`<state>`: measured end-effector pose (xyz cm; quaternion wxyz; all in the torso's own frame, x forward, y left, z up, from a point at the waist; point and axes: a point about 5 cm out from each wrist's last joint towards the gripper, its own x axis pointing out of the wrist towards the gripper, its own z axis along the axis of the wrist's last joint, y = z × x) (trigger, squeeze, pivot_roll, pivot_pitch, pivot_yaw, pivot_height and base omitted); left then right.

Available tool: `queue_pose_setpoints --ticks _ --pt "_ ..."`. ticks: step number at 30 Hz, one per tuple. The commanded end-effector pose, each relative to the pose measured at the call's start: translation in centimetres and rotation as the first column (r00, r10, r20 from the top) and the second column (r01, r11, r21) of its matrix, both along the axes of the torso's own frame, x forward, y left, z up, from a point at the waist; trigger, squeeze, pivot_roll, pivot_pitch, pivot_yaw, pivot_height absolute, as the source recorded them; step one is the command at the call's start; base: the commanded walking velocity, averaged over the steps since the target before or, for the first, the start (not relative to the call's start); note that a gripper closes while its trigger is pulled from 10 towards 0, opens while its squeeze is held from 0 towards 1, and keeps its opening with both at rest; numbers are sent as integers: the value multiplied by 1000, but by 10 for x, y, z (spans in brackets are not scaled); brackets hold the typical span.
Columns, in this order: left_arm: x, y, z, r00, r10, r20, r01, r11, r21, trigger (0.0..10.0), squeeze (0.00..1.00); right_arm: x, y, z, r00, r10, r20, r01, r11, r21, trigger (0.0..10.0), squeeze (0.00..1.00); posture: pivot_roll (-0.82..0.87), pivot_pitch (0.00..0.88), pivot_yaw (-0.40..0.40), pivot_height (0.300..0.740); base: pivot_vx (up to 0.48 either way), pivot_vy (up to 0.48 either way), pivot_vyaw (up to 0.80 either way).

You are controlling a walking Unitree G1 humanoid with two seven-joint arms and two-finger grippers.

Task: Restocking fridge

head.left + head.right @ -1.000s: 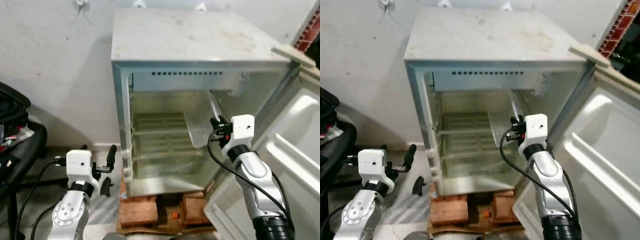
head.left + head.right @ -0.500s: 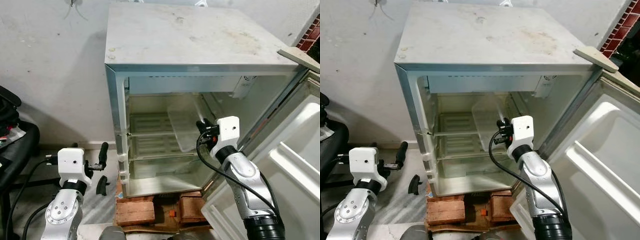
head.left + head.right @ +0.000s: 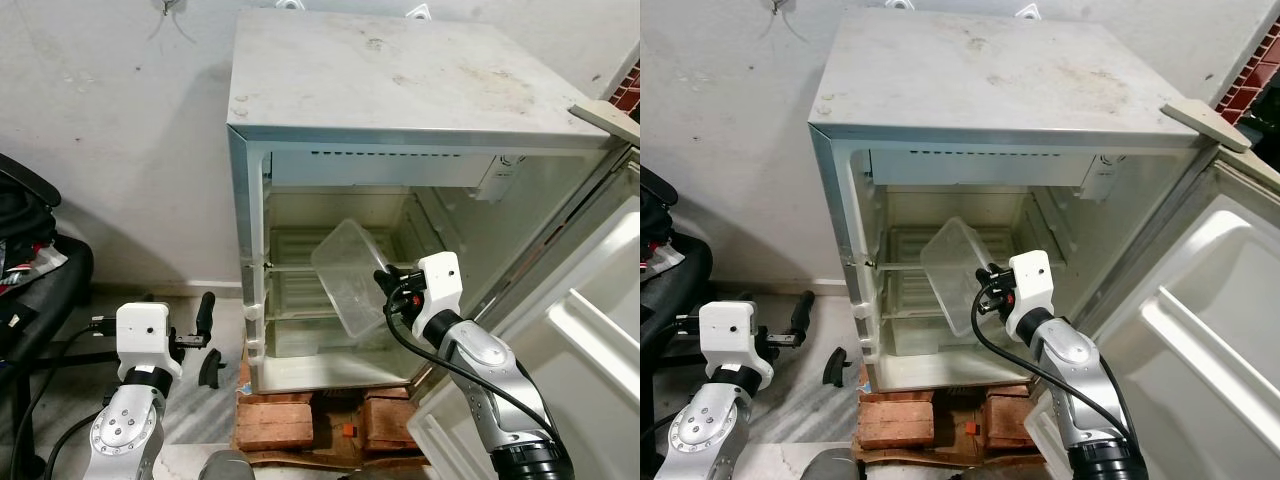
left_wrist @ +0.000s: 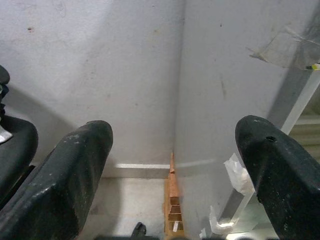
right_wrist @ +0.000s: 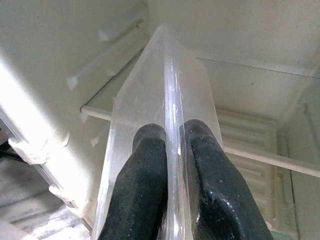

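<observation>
The fridge (image 3: 400, 100) stands on bricks (image 3: 275, 425) with its door (image 3: 590, 330) swung wide. At its mouth, the right gripper (image 5: 170, 145) clenches the wall of a clear tub (image 3: 350, 275), holding it tilted before the middle shelf (image 3: 290, 262). The left gripper (image 4: 175, 165) hangs low beside the fridge's outer wall, fingers spread apart, holding nothing.

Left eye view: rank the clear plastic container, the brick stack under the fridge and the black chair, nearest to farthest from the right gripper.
1. Clear plastic container, clamped in the right gripper.
2. Brick stack, below, under the fridge.
3. Black chair, far on the robot's left.
</observation>
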<state>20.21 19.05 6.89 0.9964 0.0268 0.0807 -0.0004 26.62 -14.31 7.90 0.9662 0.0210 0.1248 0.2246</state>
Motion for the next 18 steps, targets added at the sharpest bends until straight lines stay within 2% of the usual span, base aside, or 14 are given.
queue_pose_setpoints --ticks 1,6,11,15,18 --pt "1 -4 3 1000 -9 7 9 1000 -1 10000 0 5 1 1 1000 2 -5 -2 1000 4 10000 0 193 0 -102 740 0 0 0" --pt "-6 -5 5 1000 -3 5 3 1000 23 10000 0 19 20 -4 999 15 -42 -12 998 56 10000 0 241 20 -113 740 0 0 0" --pt "-16 1 8 999 34 -2 -34 999 26 10000 0 32 41 -3 996 51 -67 -43 993 106 10000 0 286 53 -129 740 0 0 0" --pt "-23 5 9 998 59 -12 -58 998 28 10000 0 39 49 -4 995 50 -85 -38 989 142 10000 0 307 69 -137 740 0 0 0" --pt "-27 5 9 998 61 -17 -61 998 34 10000 0 51 53 -2 996 19 -83 -4 985 171 10000 0 325 78 -140 740 0 0 0"
